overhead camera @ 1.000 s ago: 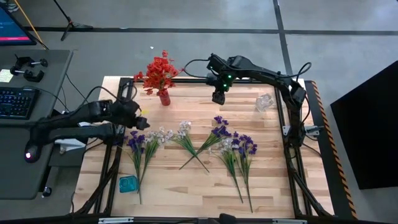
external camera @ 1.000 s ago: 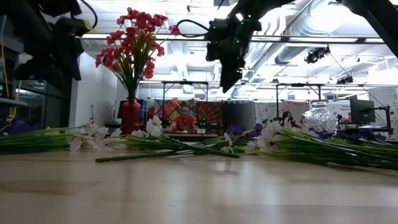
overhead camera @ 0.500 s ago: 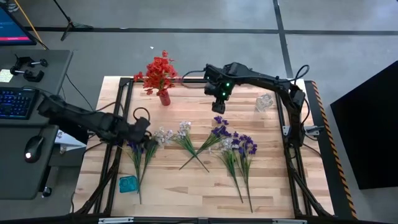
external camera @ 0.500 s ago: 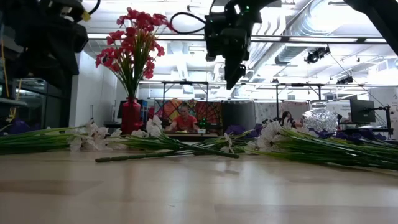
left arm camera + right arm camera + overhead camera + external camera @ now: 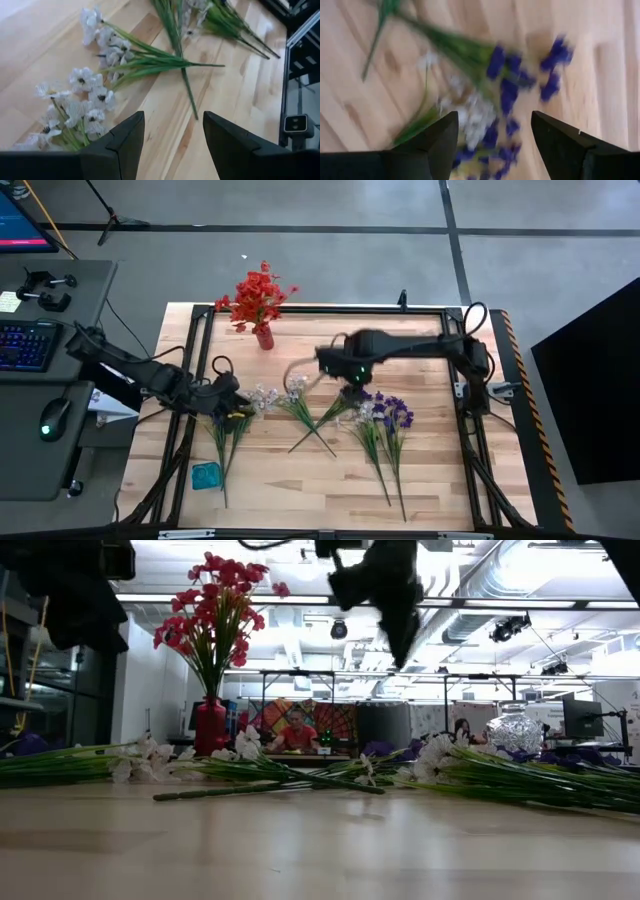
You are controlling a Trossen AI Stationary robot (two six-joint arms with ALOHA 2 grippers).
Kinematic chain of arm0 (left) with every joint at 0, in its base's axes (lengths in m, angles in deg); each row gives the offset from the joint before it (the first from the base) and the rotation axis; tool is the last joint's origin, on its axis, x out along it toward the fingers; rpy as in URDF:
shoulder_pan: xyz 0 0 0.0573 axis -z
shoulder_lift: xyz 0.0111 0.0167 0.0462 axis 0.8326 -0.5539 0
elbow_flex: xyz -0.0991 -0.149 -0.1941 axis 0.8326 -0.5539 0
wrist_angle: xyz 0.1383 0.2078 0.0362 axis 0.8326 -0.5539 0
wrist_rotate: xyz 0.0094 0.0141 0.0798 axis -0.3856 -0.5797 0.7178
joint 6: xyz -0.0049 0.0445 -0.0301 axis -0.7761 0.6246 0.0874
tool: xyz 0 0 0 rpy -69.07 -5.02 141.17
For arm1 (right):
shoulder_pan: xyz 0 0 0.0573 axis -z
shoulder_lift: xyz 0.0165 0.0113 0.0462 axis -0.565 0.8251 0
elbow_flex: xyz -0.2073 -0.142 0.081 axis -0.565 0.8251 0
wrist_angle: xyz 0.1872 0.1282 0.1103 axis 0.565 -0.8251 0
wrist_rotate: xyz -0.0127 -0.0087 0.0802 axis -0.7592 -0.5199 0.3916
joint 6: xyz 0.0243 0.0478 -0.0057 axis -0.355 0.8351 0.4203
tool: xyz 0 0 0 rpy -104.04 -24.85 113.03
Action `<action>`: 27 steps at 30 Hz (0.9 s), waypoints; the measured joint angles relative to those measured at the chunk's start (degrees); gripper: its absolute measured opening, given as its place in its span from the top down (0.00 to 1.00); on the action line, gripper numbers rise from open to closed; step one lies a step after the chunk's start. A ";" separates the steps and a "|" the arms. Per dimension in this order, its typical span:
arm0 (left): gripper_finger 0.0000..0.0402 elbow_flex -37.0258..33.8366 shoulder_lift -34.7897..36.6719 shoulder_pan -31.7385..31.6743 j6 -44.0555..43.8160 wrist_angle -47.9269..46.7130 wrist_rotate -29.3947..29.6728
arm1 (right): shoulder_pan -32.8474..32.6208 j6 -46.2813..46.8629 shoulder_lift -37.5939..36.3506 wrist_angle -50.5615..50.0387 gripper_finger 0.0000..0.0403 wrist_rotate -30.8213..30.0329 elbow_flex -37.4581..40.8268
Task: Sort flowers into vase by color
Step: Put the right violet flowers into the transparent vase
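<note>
1. Both arms are out over the loose flowers on the table (image 5: 300, 480). The red vase (image 5: 264, 337) at the far left holds the red sprigs (image 5: 258, 292) — so red looks sorted, while the purple and white ones lie unsorted.

2. The right gripper (image 5: 490, 145) hangs above the purple blossoms (image 5: 506, 85) in the middle of the table. Its fingers stand apart with nothing between them, blossoms showing through the gap.

3. The left gripper (image 5: 170, 140) is well above the left side, just beside a white sprig (image 5: 85, 100). Its fingers are spread too, and empty.

4. A clear glass vase (image 5: 512, 730) stands at the far right, and a small teal vessel (image 5: 206, 475) sits near the front left. Either could take a colour; I can't tell which.

5. I'd judge this the reach-and-pick step for the second colour. The next move calls for lowering onto one thin green stem (image 5: 187, 90), not the blossoms, and closing on a single sprig — the stems cross each other, so a neighbour could be dragged along.
</note>
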 joint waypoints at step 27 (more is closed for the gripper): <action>0.53 0.00 -11.28 2.04 5.78 19.52 4.81 | -34.57 76.99 -34.71 41.24 0.40 4.09 59.18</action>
